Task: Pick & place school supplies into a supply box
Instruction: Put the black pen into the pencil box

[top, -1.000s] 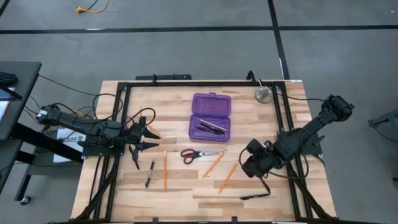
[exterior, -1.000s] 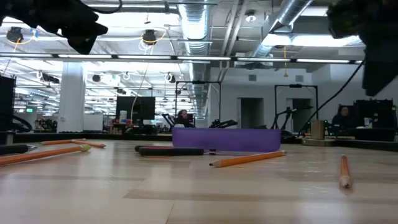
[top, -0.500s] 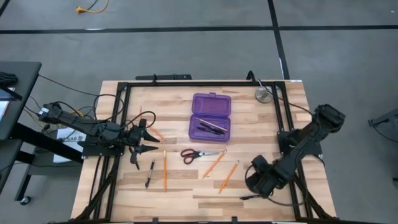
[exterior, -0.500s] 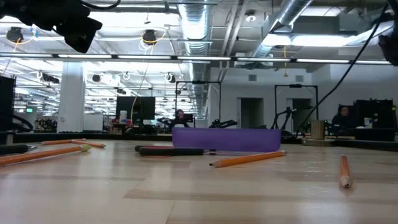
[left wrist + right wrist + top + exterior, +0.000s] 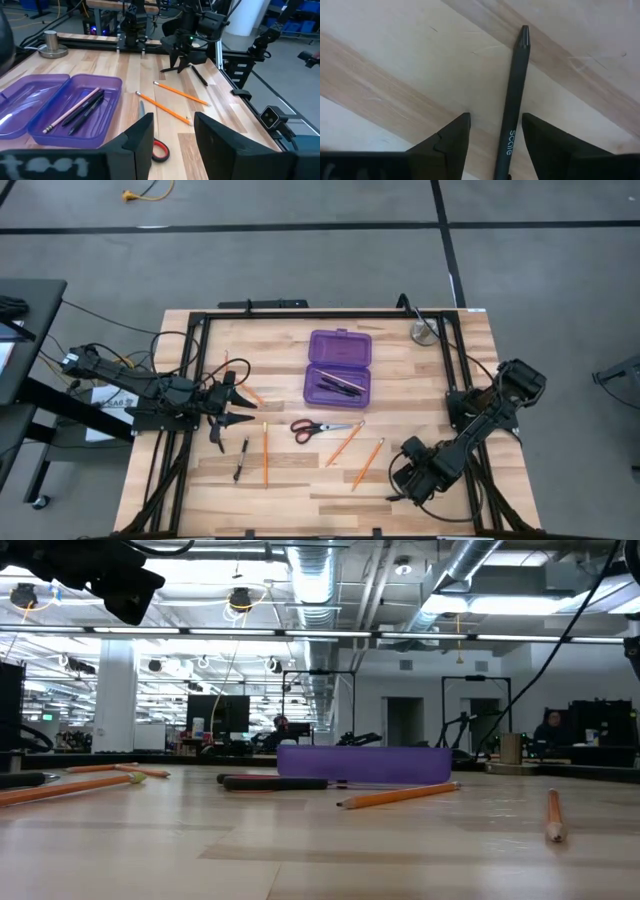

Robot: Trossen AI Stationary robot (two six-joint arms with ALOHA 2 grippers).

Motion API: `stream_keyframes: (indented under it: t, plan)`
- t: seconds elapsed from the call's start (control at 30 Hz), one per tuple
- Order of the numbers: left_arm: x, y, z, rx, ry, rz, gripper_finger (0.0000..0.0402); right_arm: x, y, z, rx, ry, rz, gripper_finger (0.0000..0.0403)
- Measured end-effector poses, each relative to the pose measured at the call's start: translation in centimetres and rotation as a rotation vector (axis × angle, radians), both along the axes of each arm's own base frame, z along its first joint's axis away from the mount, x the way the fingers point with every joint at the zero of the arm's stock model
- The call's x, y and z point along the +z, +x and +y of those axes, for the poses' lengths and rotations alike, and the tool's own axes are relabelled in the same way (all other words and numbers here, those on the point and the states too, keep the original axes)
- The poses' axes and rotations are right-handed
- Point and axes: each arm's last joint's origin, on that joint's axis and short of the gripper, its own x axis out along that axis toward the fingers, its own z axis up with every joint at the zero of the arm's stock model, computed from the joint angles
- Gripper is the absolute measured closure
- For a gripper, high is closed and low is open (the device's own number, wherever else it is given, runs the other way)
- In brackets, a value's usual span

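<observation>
The purple supply box (image 5: pixel 338 367) lies open mid-table with pens and a pencil inside (image 5: pixel 75 107). Scissors (image 5: pixel 320 427), three orange pencils (image 5: pixel 265 455) (image 5: pixel 345 442) (image 5: pixel 367 463) and a black pen (image 5: pixel 241 459) lie on the wood in front of it. My right gripper (image 5: pixel 405 485) points down near the table's front right, open. Its fingers (image 5: pixel 455 132) stand on either side of another black pen (image 5: pixel 514 107), which lies flat on the table. My left gripper (image 5: pixel 172 135) waits open at the table's left, above the wood (image 5: pixel 240 405).
A round silver disc (image 5: pixel 424 331) sits at the far right corner. Black frame rails (image 5: pixel 300 314) run along the table's far, left and right sides. Two more orange pencils lie by the left gripper. Bare wood lies along the near edge.
My right gripper has gone toward the table's near edge and down, turning as it went, and now stands low over the black pen at the front right. It has dropped out of the low view's top right corner.
</observation>
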Motion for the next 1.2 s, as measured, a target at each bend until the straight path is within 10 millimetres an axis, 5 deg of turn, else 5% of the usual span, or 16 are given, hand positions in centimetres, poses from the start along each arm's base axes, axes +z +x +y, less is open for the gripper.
stream_keyframes:
  t: [0.27,0.77,1.2]
  plan:
    - [0.0,0.0,0.0,0.0,0.0,0.0,0.0272,-0.3,0.0,0.0,-0.005,-0.017,0.014,0.0247]
    - [0.0,0.0,0.0,0.0,-0.004,0.006,0.0271,-0.4,0.0,0.0,-0.017,-0.017,0.013,0.039]
    - [-0.1,0.0,0.0,-0.001,-0.003,0.011,0.0272,1.5,-0.2,-0.6,-0.046,-0.038,0.041,0.0397]
